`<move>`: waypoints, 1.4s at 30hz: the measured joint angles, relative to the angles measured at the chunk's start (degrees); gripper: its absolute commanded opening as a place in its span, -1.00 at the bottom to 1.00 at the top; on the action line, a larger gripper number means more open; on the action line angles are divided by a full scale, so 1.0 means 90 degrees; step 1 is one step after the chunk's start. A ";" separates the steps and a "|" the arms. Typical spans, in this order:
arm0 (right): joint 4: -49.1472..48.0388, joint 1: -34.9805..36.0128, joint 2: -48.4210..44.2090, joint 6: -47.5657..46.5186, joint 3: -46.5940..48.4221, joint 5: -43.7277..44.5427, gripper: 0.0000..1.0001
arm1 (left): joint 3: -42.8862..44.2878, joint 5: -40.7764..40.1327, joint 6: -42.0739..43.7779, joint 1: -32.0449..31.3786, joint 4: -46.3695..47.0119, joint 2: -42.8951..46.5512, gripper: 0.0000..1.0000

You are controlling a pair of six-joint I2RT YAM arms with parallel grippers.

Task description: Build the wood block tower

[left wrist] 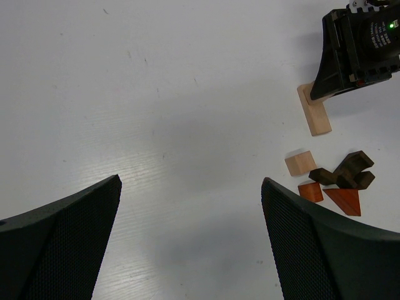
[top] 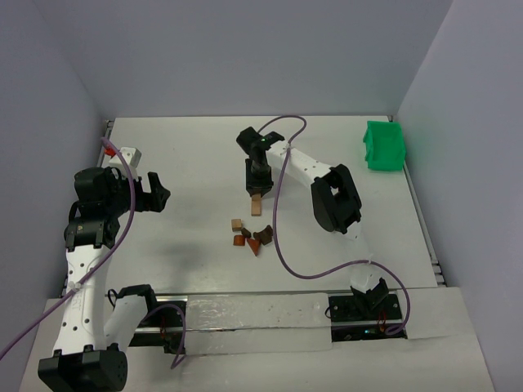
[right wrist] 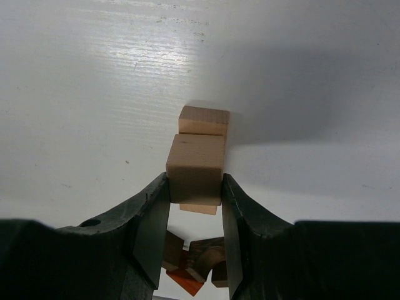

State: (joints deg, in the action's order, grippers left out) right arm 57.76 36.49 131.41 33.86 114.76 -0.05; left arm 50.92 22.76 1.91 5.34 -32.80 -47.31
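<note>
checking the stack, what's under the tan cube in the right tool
A light tan wooden bar lies under the light tan wooden cube; both ends show, its middle is covered. Contact unclear.

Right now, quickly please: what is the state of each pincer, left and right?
Left pincer: open, holding nothing.
Right pincer: closed on a light tan wood block.
</note>
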 measured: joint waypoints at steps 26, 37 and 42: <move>-0.0108 0.0037 -0.0045 0.0002 -0.0109 -0.0327 0.88 | -0.0002 -0.0001 0.0000 0.0000 -0.0002 0.0000 0.98; -0.0372 0.0229 -0.1783 -0.0316 -0.1237 -0.0320 0.91 | -0.0002 0.0011 0.0003 0.0000 -0.0002 0.0086 0.98; -0.0550 0.0265 -0.2614 -0.0960 -0.1520 -0.0702 0.92 | -0.0002 0.0120 0.0008 0.0000 -0.0002 0.0130 0.98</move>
State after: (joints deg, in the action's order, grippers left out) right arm 52.82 38.87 107.89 25.22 101.08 -6.38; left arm 50.89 23.85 1.98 5.34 -32.82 -46.14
